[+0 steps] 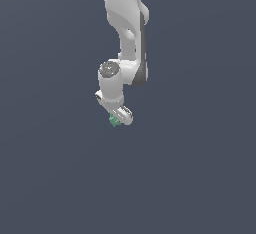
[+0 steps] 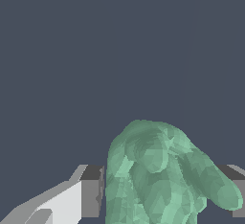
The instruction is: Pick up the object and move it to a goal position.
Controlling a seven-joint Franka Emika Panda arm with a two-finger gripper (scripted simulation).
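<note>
The object [image 2: 158, 175] is a lumpy green item with a bumpy outline, and it fills the gap between my two fingers in the wrist view. One grey finger pad [image 2: 92, 192] sits right against its side; the other finger [image 2: 238, 187] is partly hidden behind a green lobe. My gripper [image 2: 165, 192] is shut on the object. In the exterior view the white arm reaches down from above, and the gripper [image 1: 120, 118] holds the object [image 1: 114, 121] as a small green speck at its tip.
Only a plain dark grey surface surrounds the arm [image 1: 125, 38] in both views. No other objects, containers or edges show.
</note>
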